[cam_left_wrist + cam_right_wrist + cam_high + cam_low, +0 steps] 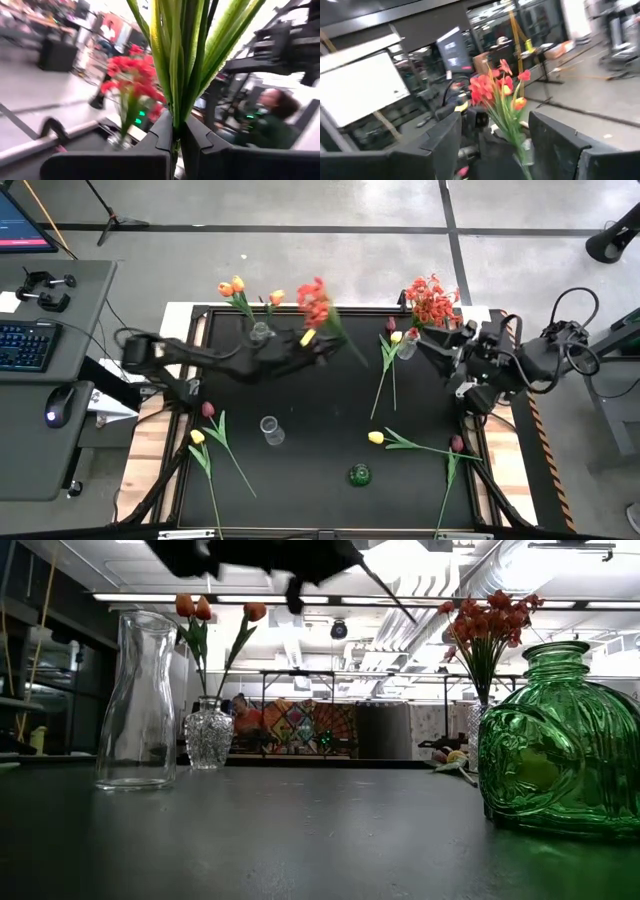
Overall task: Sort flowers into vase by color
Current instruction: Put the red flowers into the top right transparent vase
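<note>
One red-orange blossom spray (315, 302), green-stemmed

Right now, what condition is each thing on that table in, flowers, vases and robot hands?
Left gripper: shut on red-orange spray, lifted.
Right gripper: open, beside the vase of red-orange sprays.
Cut-glass vase: upright, holds orange tulips.
Clear carafe: upright, empty.
Green vase: upright, empty.
Yellow tulip: lying flat.

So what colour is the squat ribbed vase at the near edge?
Green glass vase, seen best in the low view.
</note>
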You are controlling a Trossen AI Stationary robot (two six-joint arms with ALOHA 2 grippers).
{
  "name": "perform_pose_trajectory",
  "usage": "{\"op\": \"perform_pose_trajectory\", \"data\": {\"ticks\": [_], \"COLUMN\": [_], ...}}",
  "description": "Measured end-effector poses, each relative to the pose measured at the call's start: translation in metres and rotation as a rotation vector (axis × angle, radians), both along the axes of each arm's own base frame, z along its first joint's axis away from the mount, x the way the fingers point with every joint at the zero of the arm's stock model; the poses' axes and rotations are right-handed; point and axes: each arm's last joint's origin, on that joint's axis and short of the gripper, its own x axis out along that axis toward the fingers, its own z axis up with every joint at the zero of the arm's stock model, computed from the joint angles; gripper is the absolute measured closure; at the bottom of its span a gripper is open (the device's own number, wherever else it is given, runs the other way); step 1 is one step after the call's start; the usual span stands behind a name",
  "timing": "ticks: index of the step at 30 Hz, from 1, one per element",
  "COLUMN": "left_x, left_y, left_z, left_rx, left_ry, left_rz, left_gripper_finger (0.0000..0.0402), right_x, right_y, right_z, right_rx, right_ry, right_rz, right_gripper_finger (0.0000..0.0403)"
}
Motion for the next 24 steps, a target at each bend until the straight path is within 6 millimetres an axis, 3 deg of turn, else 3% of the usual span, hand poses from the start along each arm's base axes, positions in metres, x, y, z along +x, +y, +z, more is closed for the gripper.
{"op": "perform_pose_trajectory", "data": {"ticks": [7, 13, 18, 24], "left_x": [0.062, 0.104, 0.127, 0.139], "left_y": [0.041, 0.069, 0.087, 0.105], "left_z": [-0.014, -0.018, -0.031, -0.046], "left_rx": [0.057, 0.07, 0.061, 0.035], "left_ry": [0.013, -0.032, -0.044, -0.051], "left_rz": [0.091, 0.105, 0.091, 0.115], "left_gripper_finger": [0.0401, 0.0401, 0.0401, 0.0401], "right_x": [0.0, 0.0, -0.001, -0.002], "right_y": [-0.001, -0.001, -0.002, -0.003], "right_z": [-0.002, -0.002, -0.002, -0.002], "right_rx": [-0.073, -0.084, -0.082, -0.071], "right_ry": [0.058, 0.066, 0.066, 0.066], "right_rz": [-0.051, -0.063, -0.081, -0.126], "right_gripper_finger": [0.0181, 0.0181, 0.0181, 0.0181]}}
